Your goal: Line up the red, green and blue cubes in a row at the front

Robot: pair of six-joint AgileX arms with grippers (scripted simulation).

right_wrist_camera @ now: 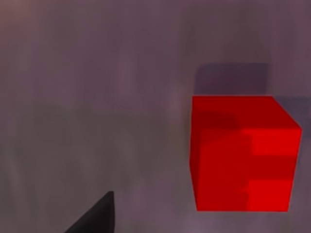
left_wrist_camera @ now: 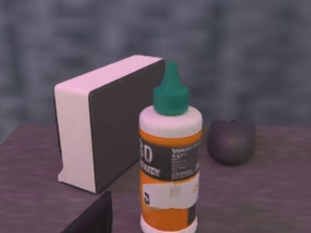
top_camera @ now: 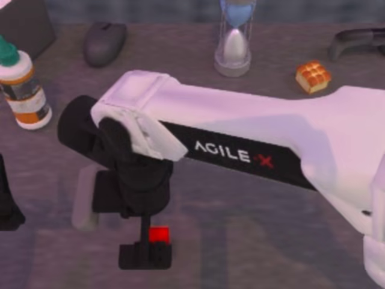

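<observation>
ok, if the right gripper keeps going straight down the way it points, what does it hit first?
Most likely the red cube: the right gripper hangs over the table's front, pointing down, with the cube right beside it. In the right wrist view the cube sits off-centre, so it might meet bare table instead.

You see one red cube (top_camera: 159, 234), one bottle (top_camera: 23, 90), one mouse (top_camera: 104, 43), one hourglass (top_camera: 234, 37), one orange-tan block (top_camera: 313, 76), two arms.
</observation>
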